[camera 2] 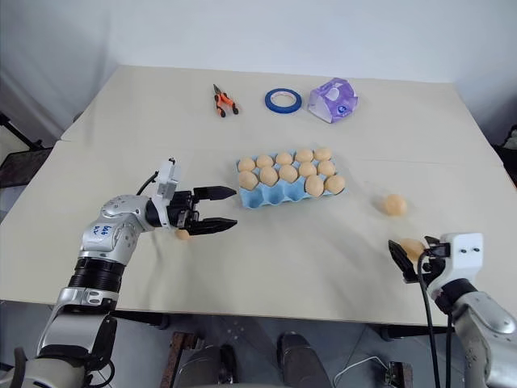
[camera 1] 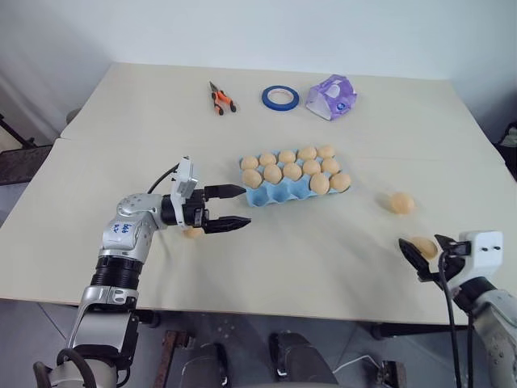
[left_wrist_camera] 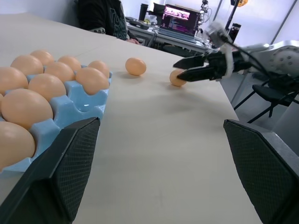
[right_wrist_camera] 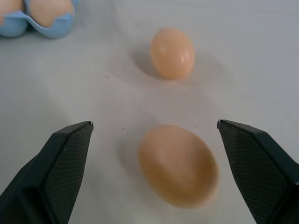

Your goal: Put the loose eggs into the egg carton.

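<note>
The light blue egg carton (camera 1: 279, 194) lies mid-table with several tan eggs in its cups. Three loose eggs rest on the table. One egg (camera 1: 402, 203) lies to the right of the carton. A second egg (right_wrist_camera: 180, 163) sits between the spread fingers of my right gripper (camera 1: 420, 240), which is open and level near the table's front right edge. A third egg (camera 1: 193, 233) lies partly hidden under my left gripper (camera 1: 242, 205). That gripper is open, holds nothing, and points right at the carton's left end.
At the back of the table lie orange-handled pliers (camera 1: 221, 99), a blue tape roll (camera 1: 279, 99) and a purple tissue pack (camera 1: 331, 97). Beyond the table's right side, a person (left_wrist_camera: 105, 16) sits by a desk with a laptop (left_wrist_camera: 180, 18).
</note>
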You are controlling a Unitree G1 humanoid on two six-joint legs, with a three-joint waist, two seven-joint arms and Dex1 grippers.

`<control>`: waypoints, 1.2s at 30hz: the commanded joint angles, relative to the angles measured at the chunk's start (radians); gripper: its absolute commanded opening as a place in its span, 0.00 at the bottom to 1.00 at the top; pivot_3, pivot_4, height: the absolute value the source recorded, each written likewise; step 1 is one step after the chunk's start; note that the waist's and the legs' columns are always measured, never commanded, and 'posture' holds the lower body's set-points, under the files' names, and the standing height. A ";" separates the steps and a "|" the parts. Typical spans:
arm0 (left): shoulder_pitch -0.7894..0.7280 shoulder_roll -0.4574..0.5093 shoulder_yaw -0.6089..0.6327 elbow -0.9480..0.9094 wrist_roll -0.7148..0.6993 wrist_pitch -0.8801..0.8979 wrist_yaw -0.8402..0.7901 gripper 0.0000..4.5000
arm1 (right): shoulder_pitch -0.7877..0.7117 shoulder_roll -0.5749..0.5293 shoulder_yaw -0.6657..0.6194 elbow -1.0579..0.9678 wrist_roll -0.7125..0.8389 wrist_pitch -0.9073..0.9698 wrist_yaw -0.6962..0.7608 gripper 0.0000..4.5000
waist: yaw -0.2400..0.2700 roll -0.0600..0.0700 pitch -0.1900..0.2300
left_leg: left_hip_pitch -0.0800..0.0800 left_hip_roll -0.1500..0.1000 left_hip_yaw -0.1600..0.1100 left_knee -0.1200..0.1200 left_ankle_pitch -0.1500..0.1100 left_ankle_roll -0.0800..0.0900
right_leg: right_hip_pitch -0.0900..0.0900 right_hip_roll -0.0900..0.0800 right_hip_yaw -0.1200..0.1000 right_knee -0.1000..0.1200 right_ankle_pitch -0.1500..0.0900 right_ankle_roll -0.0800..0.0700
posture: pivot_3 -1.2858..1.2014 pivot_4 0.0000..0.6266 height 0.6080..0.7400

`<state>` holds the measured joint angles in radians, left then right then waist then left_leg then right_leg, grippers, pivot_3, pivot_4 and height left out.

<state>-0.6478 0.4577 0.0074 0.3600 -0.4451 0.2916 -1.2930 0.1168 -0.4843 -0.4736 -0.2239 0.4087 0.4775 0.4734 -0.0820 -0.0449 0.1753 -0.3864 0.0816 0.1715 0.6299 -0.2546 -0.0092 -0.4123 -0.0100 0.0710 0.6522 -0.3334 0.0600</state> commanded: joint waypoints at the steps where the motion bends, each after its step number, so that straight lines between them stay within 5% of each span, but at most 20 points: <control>1: 0.004 0.009 0.015 -0.047 -0.011 -0.005 0.007 1.00 | -0.025 -0.011 0.005 0.026 -0.030 -0.030 -0.031 0.99 | 0.000 0.000 0.000 | 0.000 0.000 0.000 0.000 0.000 0.000 | 0.000 0.000 0.000 0.000 0.000 0.000 | 0.52 0.24 1.00; 10: 0.024 0.014 0.021 -0.068 -0.016 0.001 0.016 1.00 | -0.019 -0.014 -0.005 0.043 -0.041 -0.019 -0.048 0.99 | 0.000 0.000 0.000 | 0.000 0.000 0.000 0.001 0.000 -0.001 | 0.000 0.000 0.000 0.001 0.000 0.000 | 0.52 0.24 1.00; 19: 0.015 0.012 0.022 -0.061 -0.013 0.001 0.015 1.00 | -0.016 -0.014 -0.012 0.029 -0.037 -0.022 -0.059 0.46 | 0.000 0.000 0.000 | 0.000 0.000 0.000 0.000 0.000 -0.001 | 0.000 0.000 0.000 0.001 0.000 0.000 | 0.52 0.24 1.00; 36: 0.028 0.002 0.026 -0.065 -0.015 -0.006 0.026 1.00 | -0.261 -0.132 0.034 -0.159 0.054 0.177 -0.073 0.44 | -0.001 0.001 0.001 | 0.000 0.000 -0.001 0.000 0.001 -0.001 | 0.000 0.000 -0.001 0.001 -0.001 0.000 | 0.52 0.24 1.00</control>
<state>-0.6213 0.4596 0.0215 0.3259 -0.4456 0.2946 -1.2688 -0.1054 -0.5913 -0.4567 -0.3236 0.4397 0.6349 0.4094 -0.0833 -0.0435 0.1761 -0.3868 0.0818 0.1706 0.6305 -0.2542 -0.0103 -0.4125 -0.0098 0.0700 0.6534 -0.3340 0.0602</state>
